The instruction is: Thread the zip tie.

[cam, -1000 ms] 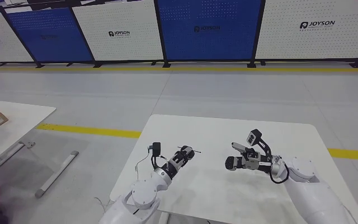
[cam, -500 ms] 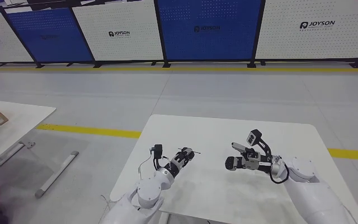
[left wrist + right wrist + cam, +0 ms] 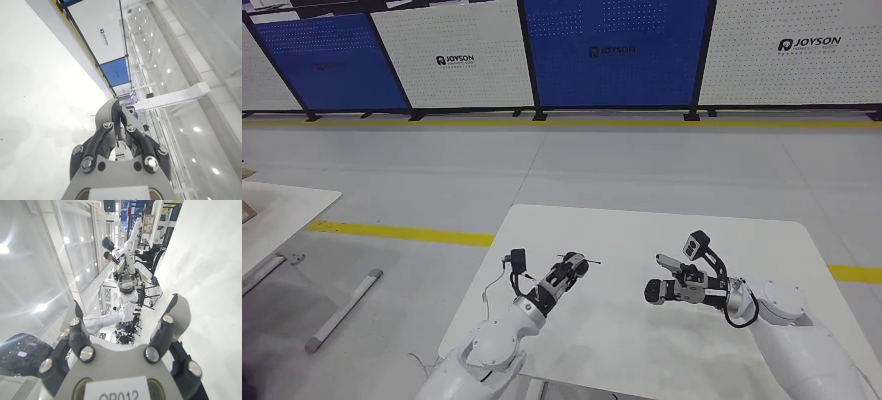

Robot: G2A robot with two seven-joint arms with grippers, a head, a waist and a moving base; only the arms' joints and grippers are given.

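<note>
While the zip tie (image 3: 589, 262) shows as a thin dark strip pinched in the left claw (image 3: 573, 268), over the near-left part of the white worktop (image 3: 642, 230), threading is judged not yet begun; which end of the tie pokes out cannot be told.

Left claw (image 3: 118, 106), wrist view: pads pressed together, clenched on the strip.

Right claw (image 3: 654, 278): well apart to the right, released and holding nothing; wrist view of the right claw (image 3: 126, 302) confirms the fingers are spread wide.

Handling advice, by judgement: the left claw should hold the tie steady and level; the right claw should close on the free tail close to its tip, since a long overhang would flex; tail and head slot should be lined up squarely before any push; the feed should be slow, as the slot is small.

Writing: logo print on the blue and white wall panels (image 3: 612, 50) at the far side; a white label (image 3: 117, 387) with printed characters on the right claw's base; neither is transcribed.
</note>
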